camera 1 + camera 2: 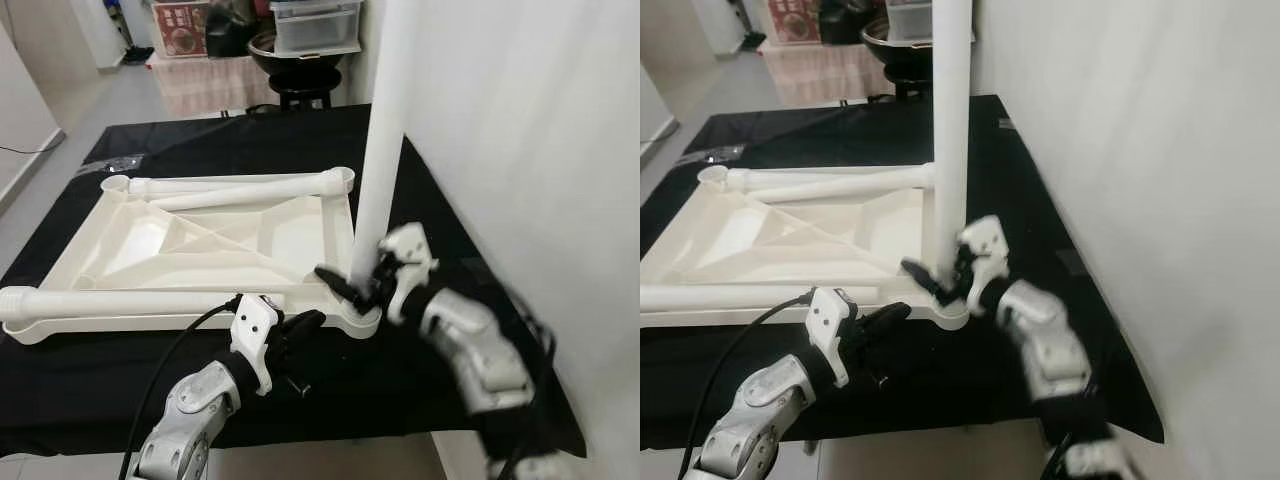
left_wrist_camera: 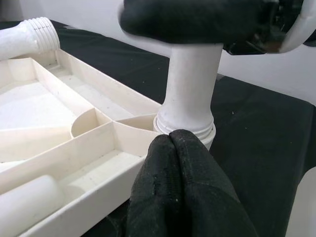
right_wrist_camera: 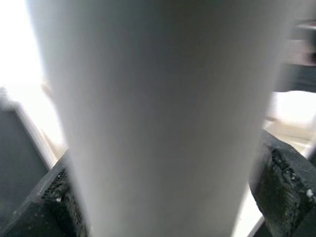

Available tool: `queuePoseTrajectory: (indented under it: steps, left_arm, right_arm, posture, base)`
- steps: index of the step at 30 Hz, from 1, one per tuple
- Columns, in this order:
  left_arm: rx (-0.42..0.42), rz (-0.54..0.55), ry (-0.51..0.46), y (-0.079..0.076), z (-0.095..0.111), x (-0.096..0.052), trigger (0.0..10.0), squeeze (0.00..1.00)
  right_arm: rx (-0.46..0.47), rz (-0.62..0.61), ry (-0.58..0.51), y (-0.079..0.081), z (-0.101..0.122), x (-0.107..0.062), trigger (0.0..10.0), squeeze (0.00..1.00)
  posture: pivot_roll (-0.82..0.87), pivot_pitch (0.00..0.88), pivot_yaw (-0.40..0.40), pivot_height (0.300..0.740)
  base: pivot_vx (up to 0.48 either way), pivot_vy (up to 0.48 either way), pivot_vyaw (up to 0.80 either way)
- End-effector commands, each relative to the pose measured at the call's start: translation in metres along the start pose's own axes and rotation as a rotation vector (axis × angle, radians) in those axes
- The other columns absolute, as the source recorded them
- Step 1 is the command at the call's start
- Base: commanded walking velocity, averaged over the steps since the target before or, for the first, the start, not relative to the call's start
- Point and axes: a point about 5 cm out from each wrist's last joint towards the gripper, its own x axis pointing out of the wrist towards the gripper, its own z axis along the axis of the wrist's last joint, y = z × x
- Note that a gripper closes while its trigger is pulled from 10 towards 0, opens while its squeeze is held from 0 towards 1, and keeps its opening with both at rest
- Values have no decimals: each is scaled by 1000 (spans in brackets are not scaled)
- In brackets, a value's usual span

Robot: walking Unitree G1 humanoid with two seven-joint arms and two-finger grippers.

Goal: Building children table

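The white plastic tabletop (image 1: 205, 245) lies upside down on a black table (image 1: 80, 375). A white table leg (image 1: 385, 130) stands upright in the tabletop's near right corner socket (image 2: 183, 129). My right gripper (image 1: 358, 283) is shut on the leg just above the socket; the leg (image 3: 158, 118) sits between its black fingers (image 3: 284, 190). Just in front of that socket, my left gripper (image 1: 305, 322) is shut with nothing in it, its fingertips (image 2: 175, 145) at the tabletop's rim. Three more loose legs lie on the tabletop, two along the far edge (image 1: 235, 186) and one along the near edge (image 1: 120, 300).
A white wall (image 1: 540, 150) runs close along the table's right side. Behind the table stand a black stool (image 1: 305, 85) and plastic drawers (image 1: 315, 25). A black cable (image 1: 175, 360) hangs from my left arm at the table's front edge.
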Motion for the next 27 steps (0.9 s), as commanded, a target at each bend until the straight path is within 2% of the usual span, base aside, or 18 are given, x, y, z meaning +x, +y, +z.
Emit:
queuePoseTrajectory:
  steps: [1, 4, 5, 6, 7, 8, 9, 11, 12, 20, 27]
  left_arm:
    - [-6, 9, 16, 0, -5, -1, 10000, 0]
    - [-6, 12, 15, -1, -5, -1, 10000, 0]
    - [-5, 14, 15, -1, -6, -1, 10000, 0]
    - [-5, 14, 15, -1, -6, -1, 10000, 0]
    - [-5, 16, 15, -2, -6, -2, 10000, 0]
    - [-5, 16, 15, -2, -6, -2, 10000, 0]
    - [-6, 17, 15, -3, -6, -3, 10000, 0]
    - [-6, 17, 16, -3, -6, -3, 10000, 0]
    - [-7, 17, 17, -4, -6, -4, 10000, 0]
    - [-11, 21, 16, -5, -6, -5, 10000, 0]
    - [-15, 19, 15, -4, -5, -5, 10000, 0]
  right_arm:
    - [-39, 139, 65, -1, -7, 1, 10000, 0]
    - [-69, 197, 95, -10, -4, 0, 10000, 0]
    - [-66, 214, 110, -21, 0, 1, 10000, 0]
    - [-66, 214, 110, -21, 0, 1, 10000, 0]
    - [-52, 200, 116, -32, 4, 3, 10000, 0]
    - [-52, 200, 116, -32, 4, 3, 10000, 0]
    - [-34, 184, 122, -40, 6, 5, 10000, 0]
    - [-23, 168, 136, -46, 7, 6, 10000, 0]
    - [-10, 147, 140, -51, 8, 6, 0, 0]
    - [10, 146, 122, -58, 10, 2, 0, 0]
    - [5, 123, 112, -59, 1, -7, 0, 0]
  posture:
    - [-119, 79, 11, 740]
    - [-113, 81, 10, 740]
    - [-107, 83, 7, 740]
    - [-107, 83, 7, 740]
    - [-102, 85, 6, 740]
    - [-102, 85, 6, 740]
    - [-97, 87, 5, 740]
    - [-95, 88, 3, 740]
    - [-91, 92, 2, 740]
    - [-92, 99, 2, 740]
    - [-102, 103, 9, 740]
  base:
    - [0, 0, 0]
    - [0, 0, 0]
    - [0, 0, 0]
    - [0, 0, 0]
    - [0, 0, 0]
    - [0, 0, 0]
    - [0, 0, 0]
    - [0, 0, 0]
    - [0, 0, 0]
    - [0, 0, 0]
    - [0, 0, 0]
